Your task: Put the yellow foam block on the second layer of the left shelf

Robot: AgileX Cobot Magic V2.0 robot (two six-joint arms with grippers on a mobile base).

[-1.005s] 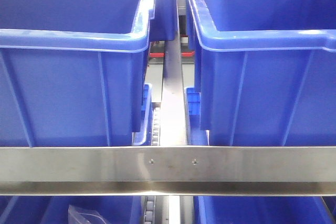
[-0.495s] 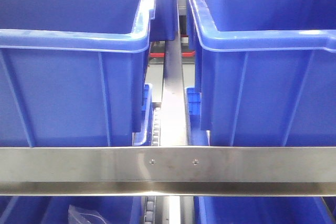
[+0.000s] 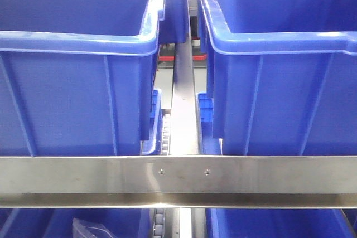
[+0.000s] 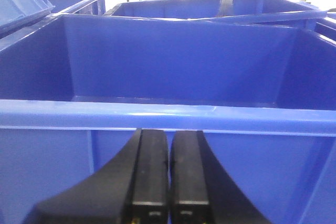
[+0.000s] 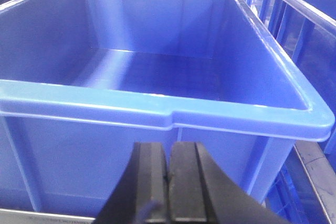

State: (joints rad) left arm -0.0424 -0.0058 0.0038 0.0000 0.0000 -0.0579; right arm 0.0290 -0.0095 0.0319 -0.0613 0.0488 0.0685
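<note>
Left pincer closed, empty, facing blue bin; right pincer likewise closed, empty.

Your left gripper has its two black fingers pressed together with only a thin seam between them and nothing held, and your right gripper is closed the same way, fingers meeting, both seen only in their own wrist views.

Left tool, right tool — matte black, curved flanks, flat rectangular fingers.
</note>
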